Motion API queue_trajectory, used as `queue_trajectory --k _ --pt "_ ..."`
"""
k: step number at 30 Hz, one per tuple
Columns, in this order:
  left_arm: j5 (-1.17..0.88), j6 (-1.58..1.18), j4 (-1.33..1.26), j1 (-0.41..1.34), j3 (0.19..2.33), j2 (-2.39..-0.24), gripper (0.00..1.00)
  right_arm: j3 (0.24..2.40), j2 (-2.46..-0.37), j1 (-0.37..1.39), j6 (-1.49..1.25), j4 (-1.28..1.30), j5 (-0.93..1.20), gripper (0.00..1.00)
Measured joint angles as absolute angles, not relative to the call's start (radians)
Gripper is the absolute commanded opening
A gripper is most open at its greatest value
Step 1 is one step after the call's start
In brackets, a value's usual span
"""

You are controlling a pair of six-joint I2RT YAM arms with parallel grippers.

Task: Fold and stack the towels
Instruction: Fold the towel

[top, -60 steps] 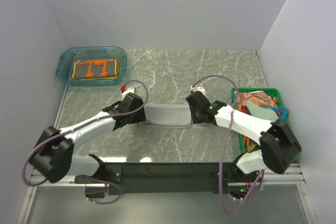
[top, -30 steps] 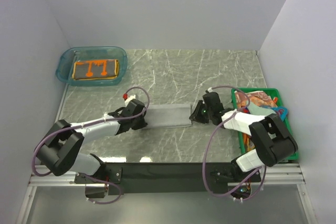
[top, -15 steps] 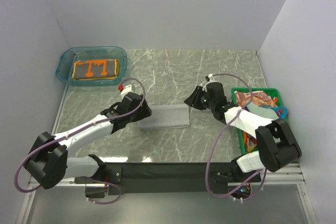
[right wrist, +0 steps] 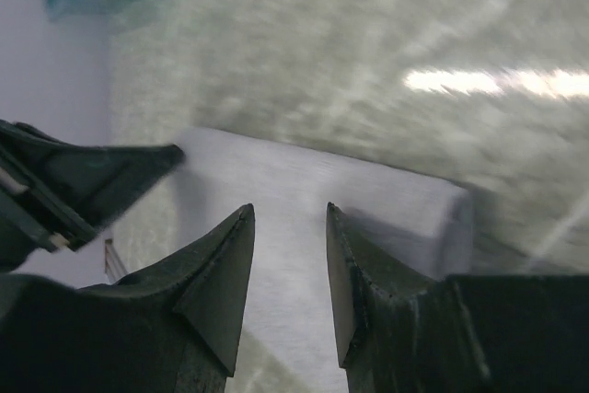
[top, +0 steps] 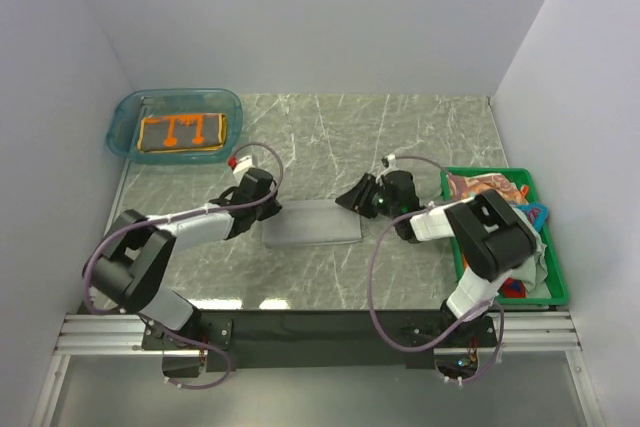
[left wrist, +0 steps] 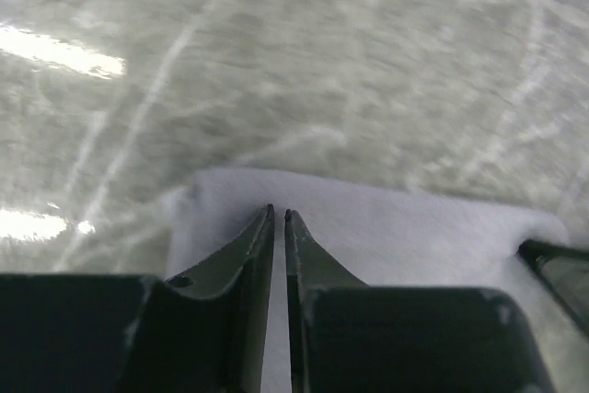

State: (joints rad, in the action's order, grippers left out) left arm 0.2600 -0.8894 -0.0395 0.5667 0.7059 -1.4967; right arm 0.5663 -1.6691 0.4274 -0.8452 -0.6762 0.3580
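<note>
A pale grey-white towel (top: pixel 312 225) lies folded flat on the marble table between the two arms. My left gripper (top: pixel 268 209) is at its left end. In the left wrist view the jaws (left wrist: pixel 278 213) are shut to a thin slit over the towel (left wrist: pixel 396 223), with nothing visibly pinched. My right gripper (top: pixel 350 199) hangs over the towel's right end, open, the cloth (right wrist: pixel 304 181) showing between its fingers (right wrist: pixel 288 209). An orange-brown towel (top: pixel 182 131) lies folded in the teal tub (top: pixel 122 115). More towels (top: pixel 490 192) are piled in the green crate (top: pixel 500 172).
The tub stands at the back left corner and the crate along the right wall. White walls close in the left, back and right sides. The left gripper's finger (right wrist: pixel 92 181) shows in the right wrist view, close to the right gripper.
Both grippers shifted sideways and came down slightly at the towel's two ends, and the left one nearly closed. The towel stays folded in place.
</note>
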Motion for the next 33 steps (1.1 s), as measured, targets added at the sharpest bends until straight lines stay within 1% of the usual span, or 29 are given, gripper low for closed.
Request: queue_trajectory --k 3,7,9,12,15,16,18,19,20,23,26,29,33 --pt "0.249 -0.917 -0.121 0.529 0.656 -1.550 0.15 0.546 -1.782 0.424 -0.896 -0.757 0.352 0.44" --pt "0.223 -0.959 -0.233 0.495 0.622 -1.582 0.17 0.554 -1.845 0.404 -0.928 -0.866 0.361 0.43" --pt "0.208 -0.966 -0.269 0.486 0.623 -1.600 0.17 0.569 -1.849 0.392 -0.926 -0.862 0.354 0.43" --pt "0.193 -0.974 -0.294 0.481 0.624 -1.610 0.21 0.611 -1.843 0.368 -0.893 -0.804 0.324 0.43" --pt "0.185 -0.978 -0.283 0.480 0.624 -1.595 0.28 0.639 -1.807 0.353 -0.842 -0.733 0.307 0.43" --pt "0.186 -0.979 -0.264 0.480 0.624 -1.578 0.34 0.639 -1.791 0.351 -0.833 -0.722 0.308 0.43" --pt "0.190 -0.979 -0.217 0.480 0.621 -1.530 0.39 0.635 -1.747 0.347 -0.813 -0.706 0.326 0.43" --pt "0.194 -0.980 -0.196 0.482 0.619 -1.496 0.45 0.628 -1.723 0.348 -0.809 -0.706 0.344 0.43" --pt "0.202 -0.980 -0.177 0.485 0.615 -1.453 0.45 0.619 -1.697 0.351 -0.809 -0.712 0.364 0.43" --pt "0.225 -0.986 -0.121 0.512 0.612 -1.335 0.45 0.567 -1.633 0.368 -0.813 -0.743 0.414 0.43" --pt "0.237 -1.006 -0.086 0.571 0.608 -1.262 0.42 0.498 -1.595 0.395 -0.826 -0.764 0.443 0.42" --pt "0.232 -1.045 -0.082 0.633 0.565 -1.234 0.37 0.420 -1.584 0.411 -0.850 -0.780 0.454 0.41" --pt "0.235 -1.103 -0.069 0.649 0.455 -1.240 0.34 0.364 -1.584 0.410 -0.871 -0.762 0.438 0.40"
